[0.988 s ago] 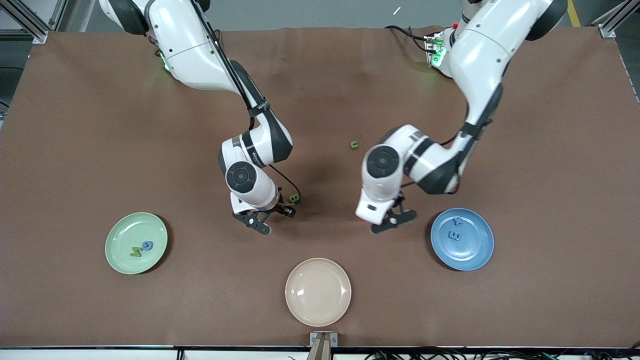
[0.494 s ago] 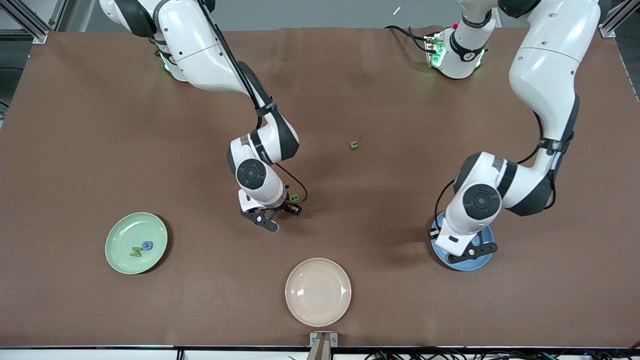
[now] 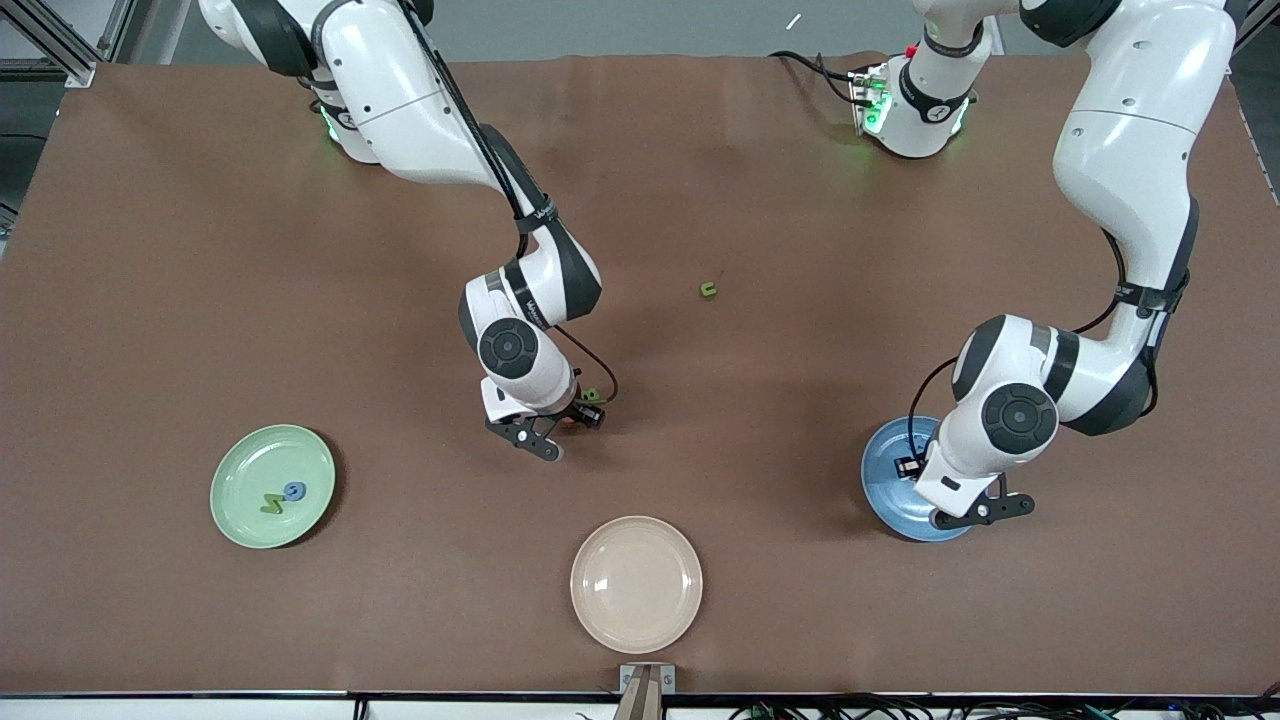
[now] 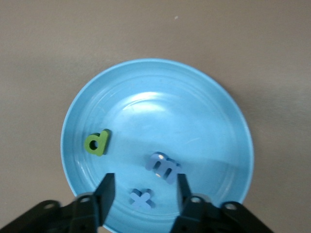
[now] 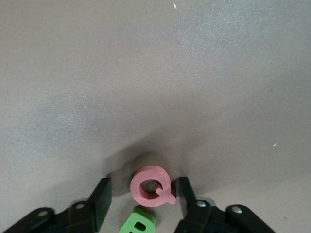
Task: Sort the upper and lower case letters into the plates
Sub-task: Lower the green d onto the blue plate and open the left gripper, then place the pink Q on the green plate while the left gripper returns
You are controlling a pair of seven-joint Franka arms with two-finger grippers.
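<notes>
The green plate [image 3: 272, 486], toward the right arm's end of the table, held a green letter and a blue one. The right gripper [image 5: 142, 199] hung low over mid-table, its fingers spread wide either side of a pink Q [image 5: 151, 186], a green letter [image 5: 137, 222] just beside it. Small, stiff and light, the Q looked apt to skid on the brown table [image 3: 150, 250]; a pinch across its outer ring seemed the surest hold. A green u [image 3: 708, 290] lay alone, farther from the front camera. The cream plate [image 3: 636, 584] sat bare. The left gripper [image 4: 144, 194], fingers apart and empty, hovered over the blue plate [image 4: 214, 97], which held a green d [image 4: 97, 142], a blue m [image 4: 163, 166] and a blue x [image 4: 141, 199].
</notes>
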